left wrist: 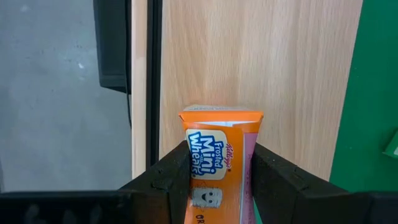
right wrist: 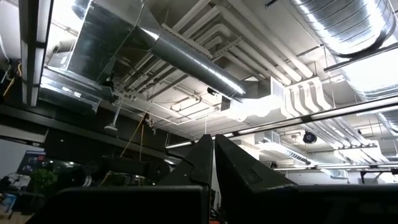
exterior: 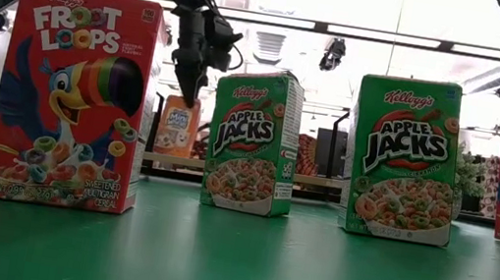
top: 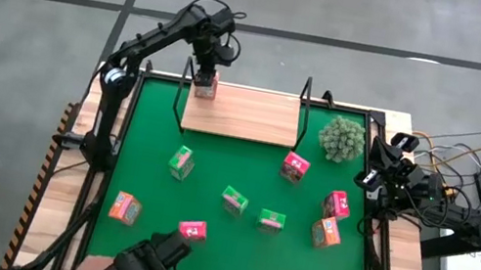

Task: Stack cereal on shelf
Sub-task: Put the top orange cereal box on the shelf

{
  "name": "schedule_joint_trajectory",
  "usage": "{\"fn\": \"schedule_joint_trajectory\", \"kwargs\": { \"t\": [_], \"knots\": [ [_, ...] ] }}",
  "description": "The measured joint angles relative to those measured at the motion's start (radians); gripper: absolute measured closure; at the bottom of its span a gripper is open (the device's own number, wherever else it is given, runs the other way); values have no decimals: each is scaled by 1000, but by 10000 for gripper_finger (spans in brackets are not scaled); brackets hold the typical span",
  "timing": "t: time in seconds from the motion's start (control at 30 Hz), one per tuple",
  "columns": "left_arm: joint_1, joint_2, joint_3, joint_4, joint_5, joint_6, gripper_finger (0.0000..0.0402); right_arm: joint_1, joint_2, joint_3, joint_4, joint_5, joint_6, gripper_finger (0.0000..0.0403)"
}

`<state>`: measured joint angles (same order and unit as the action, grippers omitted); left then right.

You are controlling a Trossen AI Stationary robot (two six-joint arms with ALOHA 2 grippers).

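The big wooden table [top: 56,222] has a flat green mat [top: 215,165] on top. At the far edge of the mat sits the shelf, a light wooden board [top: 249,115] with thin black wire posts at its sides.

The left arm reaches over the shelf's left end. Its left gripper [top: 204,77] has its jaws clamped on a small orange cereal box [left wrist: 219,158], one finger on each side. The box stands upright close to the left wire post, and it looks like it touches the board or is just above it. I think the arm puts it there, at the end, so that other boxes can line up beside it.

The right gripper [right wrist: 214,155] waits off the right side of the table, pointing up at the ceiling. Its jaws are together.

A fuzzy grey-green plant ball [top: 342,138] rests just right of the shelf.

More little boxes are spread over the mat, off the shelf: three green ones [top: 180,160] in the middle, three pink ones [top: 294,166], and two orange ones [top: 124,206]. They still need stacking, so the job is only starting.
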<state>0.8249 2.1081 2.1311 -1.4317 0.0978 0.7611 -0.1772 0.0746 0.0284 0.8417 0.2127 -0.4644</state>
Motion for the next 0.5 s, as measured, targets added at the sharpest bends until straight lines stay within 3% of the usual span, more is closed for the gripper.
{"fn": "schedule_joint_trajectory", "kwargs": {
  "t": [0.5],
  "knots": [
    [0, 3, 23, 11, -3, 3, 274, 0, 0, 0, 0, 0, 0, 394]
  ]
}}
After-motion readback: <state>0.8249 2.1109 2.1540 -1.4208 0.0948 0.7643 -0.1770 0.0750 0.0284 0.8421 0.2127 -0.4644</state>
